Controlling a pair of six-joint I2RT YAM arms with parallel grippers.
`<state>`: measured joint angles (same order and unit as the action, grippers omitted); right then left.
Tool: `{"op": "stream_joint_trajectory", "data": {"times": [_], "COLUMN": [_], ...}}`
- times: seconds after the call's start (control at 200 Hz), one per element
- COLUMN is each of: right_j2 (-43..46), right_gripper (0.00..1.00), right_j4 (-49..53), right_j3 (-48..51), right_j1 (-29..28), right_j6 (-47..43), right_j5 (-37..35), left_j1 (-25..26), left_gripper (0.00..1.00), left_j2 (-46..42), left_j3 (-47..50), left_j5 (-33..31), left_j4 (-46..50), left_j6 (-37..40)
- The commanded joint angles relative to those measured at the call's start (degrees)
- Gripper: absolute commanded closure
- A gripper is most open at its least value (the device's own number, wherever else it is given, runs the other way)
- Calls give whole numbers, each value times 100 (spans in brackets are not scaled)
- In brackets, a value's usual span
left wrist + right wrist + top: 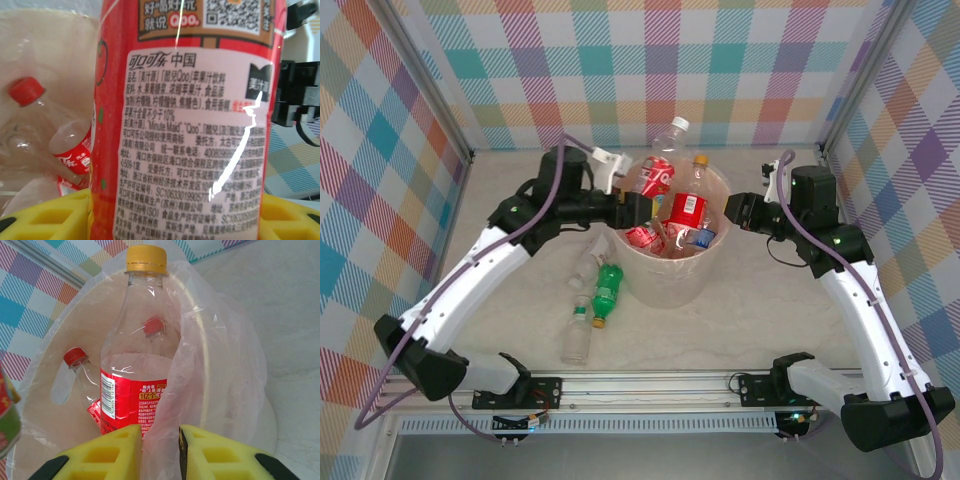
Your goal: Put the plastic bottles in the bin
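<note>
The pale table (790, 300) carries everything, and the round cream bin (665, 282) stands in its middle, between the two arms. A clear plastic liner (215, 365) sits in the bin and hangs loosely over its rim.

In the bin an orange-capped bottle (135, 340) stands nearly upright. It has a red label, and it is taller than the rim. Beside it lies a small red-capped bottle (80, 371), leaning against the inner wall, with more red-labelled bottles low in the bin.

A white-capped bottle (665, 160) with a red label is in the air over the far left part of the rim. It is tilted, with the cap pointing away from the arms. The left gripper (172, 221) grasps this bottle at its body, with one yellow pad on each side of the label.

The right gripper (160, 452) is at the right side of the rim. Its yellow pads are partly open with a fold of the liner loose between them.

Three bottles lie on the table just left of the bin: a green bottle (608, 290), a clear bottle (586, 264) beside it, and another clear bottle (578, 338) nearer to the arm bases.
</note>
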<state>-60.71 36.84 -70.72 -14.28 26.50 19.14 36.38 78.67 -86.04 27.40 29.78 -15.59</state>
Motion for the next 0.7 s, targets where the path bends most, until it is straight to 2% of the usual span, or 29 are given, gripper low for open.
{"op": "stream_joint_trajectory", "data": {"times": [0.0,0.135,0.22,0.33,0.4,0.455,0.5,0.695], "right_j2": [-107,-115,-150,-185,-198,-216,-237,-337], "right_gripper": [72,72,72,72,72,72,72,72], "right_j4": [60,104,104,37,3,-41,-46,36], "right_j3": [-144,-213,-223,-190,-163,-136,-148,-329], "right_j1": [-47,-52,-45,-46,-49,-47,-48,-52], "right_j6": [-111,-155,-146,-119,-120,-111,-110,-127], "right_j5": [23,-59,-42,-28,-24,-25,-18,40], "left_j1": [179,290,298,299,299,299,299,299], "left_gripper": [61,60,53,40,27,12,5,3], "left_j2": [211,365,403,422,409,383,368,470], "left_j3": [-271,-341,-374,-388,-405,-414,-418,-443], "left_j5": [-314,-809,-989,-1003,-1112,-1175,-1180,-1487], "left_j4": [-193,191,368,418,341,182,-10,-477], "left_j6": [-17,180,304,397,432,426,385,207]}}
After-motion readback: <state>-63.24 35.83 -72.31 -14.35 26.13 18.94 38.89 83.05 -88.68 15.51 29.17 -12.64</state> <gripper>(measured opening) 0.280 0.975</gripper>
